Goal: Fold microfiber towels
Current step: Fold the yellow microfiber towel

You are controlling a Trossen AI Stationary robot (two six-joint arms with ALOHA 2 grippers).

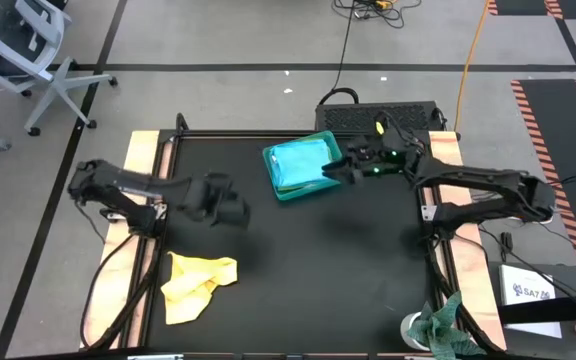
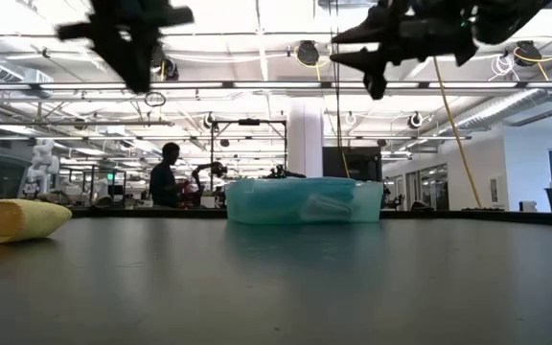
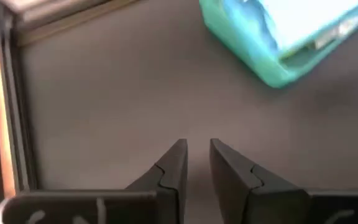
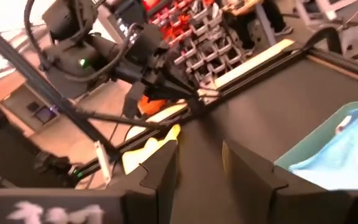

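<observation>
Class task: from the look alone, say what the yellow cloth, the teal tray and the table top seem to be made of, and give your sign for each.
Yellow cloth: soft fabric, matte; it lies crumpled in loose folds.
Teal tray: probably plastic, smooth and slightly see-through; its walls keep a stiff shape, with a light blue towel inside.
Table top: a dark, matte sheet, flat and even; its exact material is unclear.

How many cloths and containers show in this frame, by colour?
Yellow towel: 1
Light blue towel: 1, lying in the tray
Teal tray: 1
Mottled green-and-white rag: 1, at the table's edge
Total: 4
</observation>
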